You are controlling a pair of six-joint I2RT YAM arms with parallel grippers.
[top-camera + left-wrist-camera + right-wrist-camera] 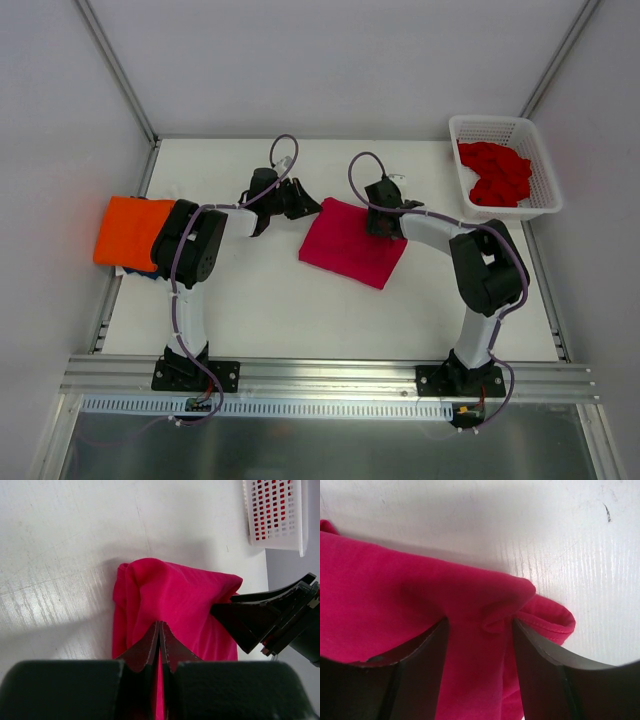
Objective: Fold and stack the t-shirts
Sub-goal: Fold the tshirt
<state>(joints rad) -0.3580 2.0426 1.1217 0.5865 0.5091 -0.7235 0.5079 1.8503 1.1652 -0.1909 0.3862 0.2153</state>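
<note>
Broadly, the white table fills the overhead view, with both arms reaching from their bases at 6 o'clock toward its middle.

The crimson-pink t-shirt lies folded into a rough rectangle just toward 1 o'clock of the table's centre, flat on the surface and turned a little so one corner points to 5 o'clock.

At the 2 o'clock corner of the table stands the white lattice basket, well apart from that shirt. A heap of red t-shirts sits crumpled inside it.

At the 9 o'clock edge the orange t-shirt rests folded, partly under the left arm's elbow. It lies on top of a dark blue t-shirt, of which only a sliver shows at its 6 o'clock side.

The left gripper is at the pink shirt's 10 o'clock corner, its fingers pressed together with nothing held between them.

The right gripper is at the same shirt's 1 o'clock corner. Its fingers stand apart, one on either side of a raised fold of the cloth, which puckers against the right-hand finger. A hemmed edge pokes out just beyond that finger.
</note>
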